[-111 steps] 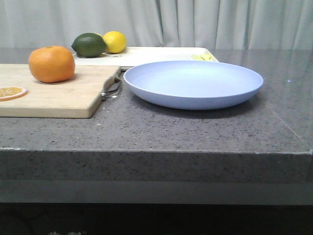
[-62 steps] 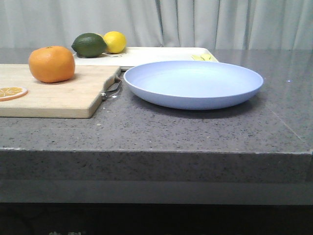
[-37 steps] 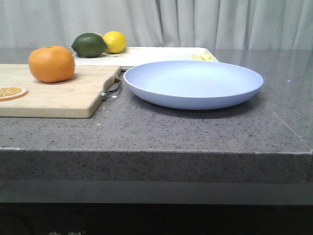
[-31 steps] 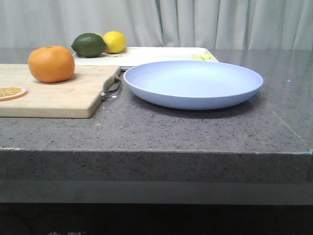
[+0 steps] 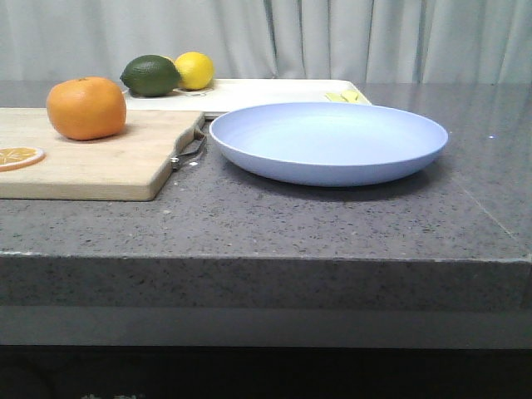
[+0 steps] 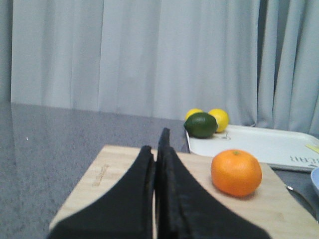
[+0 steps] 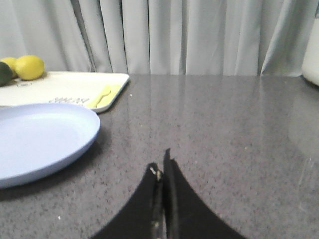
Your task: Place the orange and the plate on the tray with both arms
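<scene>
Grey speckled stone forms the countertop (image 5: pixel 332 224) where an orange (image 5: pixel 86 108) sits on a pale wooden cutting board (image 5: pixel 100 162), well apart from a flat orange slice (image 5: pixel 18 156) at the board's left edge. A metal handle (image 5: pixel 189 150) juts from the board's right end, just beside the rim of a wide lavender-blue plate (image 5: pixel 328 141) resting on the stone. Behind both lies a cream-white tray (image 5: pixel 274 91), which carries a dark green lime (image 5: pixel 150 75) and a yellow lemon (image 5: pixel 194 70) at its left end and a small yellow item (image 5: pixel 347 96) near its right corner. Grey lettering is printed on the tray floor, seen upside down in both wrist views and too blurred to read. The left gripper (image 6: pixel 156 152) hovers above the board short of the orange, its black fingers pressed together and holding nothing. The right gripper (image 7: pixel 161 172) hangs over bare stone beside the plate, fingers likewise closed and empty. Pale curtains (image 5: pixel 332 37) hang behind the counter.
</scene>
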Controlling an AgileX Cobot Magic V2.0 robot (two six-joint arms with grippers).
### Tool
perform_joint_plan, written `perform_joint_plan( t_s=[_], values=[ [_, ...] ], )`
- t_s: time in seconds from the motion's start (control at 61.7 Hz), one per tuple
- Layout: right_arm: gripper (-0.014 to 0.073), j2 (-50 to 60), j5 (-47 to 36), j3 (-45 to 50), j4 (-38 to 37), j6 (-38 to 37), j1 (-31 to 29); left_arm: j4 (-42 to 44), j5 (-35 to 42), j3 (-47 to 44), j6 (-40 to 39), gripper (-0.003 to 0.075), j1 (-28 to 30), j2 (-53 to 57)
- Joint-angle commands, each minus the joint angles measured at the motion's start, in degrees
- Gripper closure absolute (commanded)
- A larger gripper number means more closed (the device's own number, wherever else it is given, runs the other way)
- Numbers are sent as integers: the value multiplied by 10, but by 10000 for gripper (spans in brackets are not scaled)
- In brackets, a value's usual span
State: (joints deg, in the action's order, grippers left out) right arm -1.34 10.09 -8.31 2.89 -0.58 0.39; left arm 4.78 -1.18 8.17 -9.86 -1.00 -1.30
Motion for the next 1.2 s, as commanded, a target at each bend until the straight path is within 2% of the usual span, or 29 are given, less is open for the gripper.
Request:
perform_joint_plan(
  t_s=[0.0,0.081,0.259,0.405,0.551,0.649,0.73,0.811,0.859,0.989,1.054,1.103,1.184],
  values=[
    [655,-47,-30,-64,1,6,-3,10,-3,76,-2,738,1,-56],
    [655,-108,-30,-110,1,6,-3,11,-27,130,-2,738,1,-115],
    [655,-245,-9,-217,1,6,-3,15,-28,219,1,738,1,-267],
    [655,-322,1,-267,1,6,-3,15,-15,244,1,738,1,-341],
    [648,-348,-16,-270,1,6,-3,15,6,245,1,738,1,-364],
    [586,-349,-16,-270,1,6,-3,15,6,245,1,737,1,-364],
    [473,-349,-16,-270,1,6,-3,15,6,245,1,719,1,-364],
    [335,-349,-16,-270,1,6,-3,15,5,245,1,626,1,-364],
    [245,-349,-16,-270,1,6,-3,15,2,245,1,533,1,-364],
    [32,-349,-16,-270,1,6,-3,15,2,245,1,181,1,-364],
    [-42,-349,-15,-270,1,6,-3,15,2,245,1,50,1,-364],
    [-66,-349,-13,-270,1,6,-3,15,2,245,1,8,1,-364],
    [-59,-349,-14,-268,1,6,-3,15,2,245,1,48,1,-364]
  ],
)
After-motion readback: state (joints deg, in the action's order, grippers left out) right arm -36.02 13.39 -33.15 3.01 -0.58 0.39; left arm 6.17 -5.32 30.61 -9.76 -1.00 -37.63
